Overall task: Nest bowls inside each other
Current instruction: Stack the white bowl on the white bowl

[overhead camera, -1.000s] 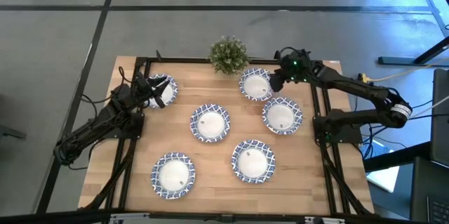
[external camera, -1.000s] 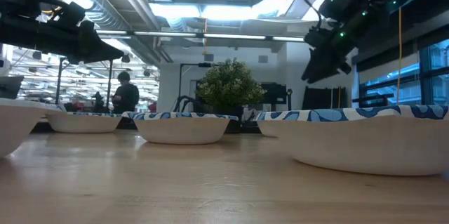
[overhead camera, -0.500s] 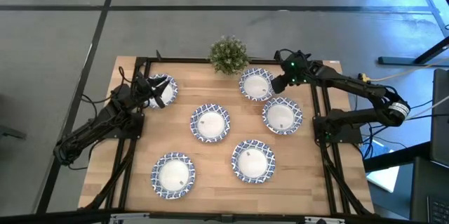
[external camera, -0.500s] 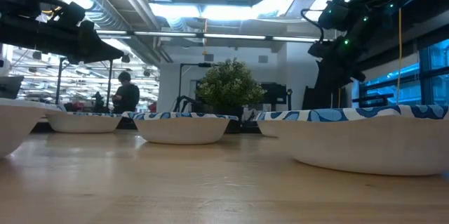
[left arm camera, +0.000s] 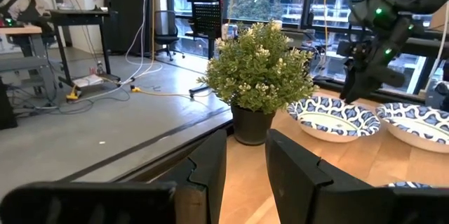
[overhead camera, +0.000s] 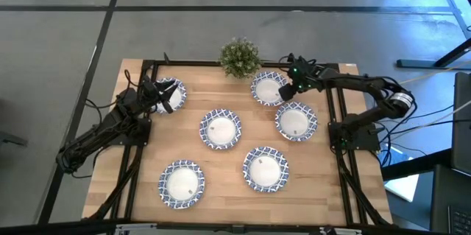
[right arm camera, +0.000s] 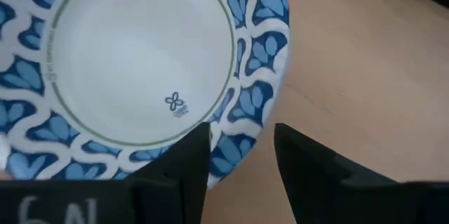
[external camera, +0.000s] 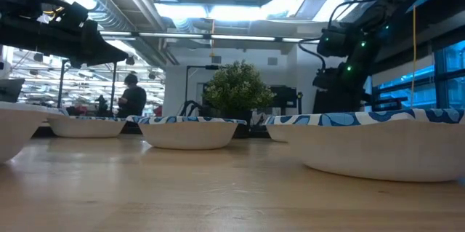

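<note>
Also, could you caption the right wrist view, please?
Right gripper, open, straddling the rim of a bowl.

No readable words show anywhere. A small blue clover-like mark (right arm camera: 177, 102) sits printed inside one bowl (right arm camera: 140, 62), with tiny lettering beneath it too small to read.

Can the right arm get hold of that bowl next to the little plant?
Probably yes. The right gripper hangs open right over that bowl's rim, one finger each side, and nothing lies between; the plant stands clear.
</note>
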Tool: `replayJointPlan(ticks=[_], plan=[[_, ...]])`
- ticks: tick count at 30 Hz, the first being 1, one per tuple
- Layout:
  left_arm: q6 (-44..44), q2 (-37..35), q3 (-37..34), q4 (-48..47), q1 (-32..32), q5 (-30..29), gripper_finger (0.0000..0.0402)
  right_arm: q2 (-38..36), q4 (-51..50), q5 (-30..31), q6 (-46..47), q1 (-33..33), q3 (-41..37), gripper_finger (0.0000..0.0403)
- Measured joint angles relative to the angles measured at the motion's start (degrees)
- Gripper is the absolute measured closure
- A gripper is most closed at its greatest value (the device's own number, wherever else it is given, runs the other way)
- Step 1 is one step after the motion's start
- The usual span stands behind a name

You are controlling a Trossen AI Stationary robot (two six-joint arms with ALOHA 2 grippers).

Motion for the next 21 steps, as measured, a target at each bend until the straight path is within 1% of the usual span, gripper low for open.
replayJointPlan(ticks=[5, 21], plan=[[-0.4, 0.0, 0.0, 0.0, 0.0, 0.0, 0.0306, 1.1, 0.5, -0.5, -0.2, 0.0, 0.0, 0.0243], [-0.4, 0.0, 0.0, 0.0, 0.0, 0.0, 0.0306, 1.1, 0.6, -0.7, -0.1, 0.0, 0.0, 0.0243]])
